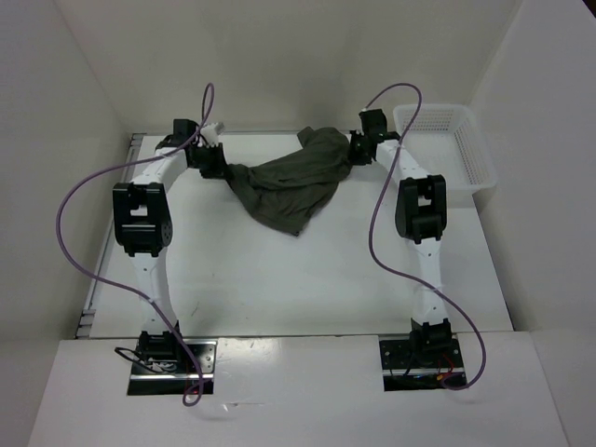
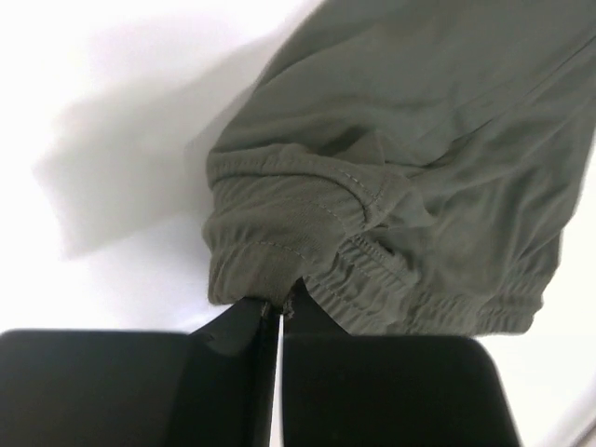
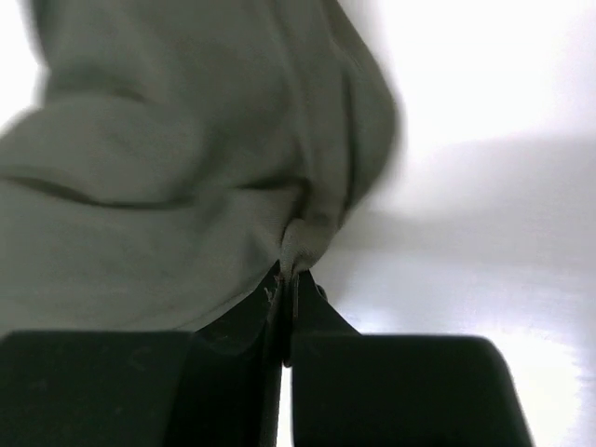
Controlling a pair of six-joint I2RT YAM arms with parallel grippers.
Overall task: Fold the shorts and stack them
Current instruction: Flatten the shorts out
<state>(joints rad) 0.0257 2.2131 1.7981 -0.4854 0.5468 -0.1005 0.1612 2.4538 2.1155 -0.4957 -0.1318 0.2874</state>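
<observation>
The dark olive-green shorts (image 1: 291, 183) lie bunched on the table between both arms at its far side, their lower part reaching toward the middle. My left gripper (image 1: 222, 169) is shut on the left end; in the left wrist view its jaws pinch the gathered waistband edge of the shorts (image 2: 372, 186) at the left gripper (image 2: 277, 305). My right gripper (image 1: 352, 147) is shut on the right end. In the right wrist view a fold of the shorts (image 3: 168, 168) is clamped at the right gripper (image 3: 290, 273).
A white mesh basket (image 1: 472, 160) stands at the far right, close beside the right arm. White walls close in the table at the back and on both sides. Purple cables loop from each arm.
</observation>
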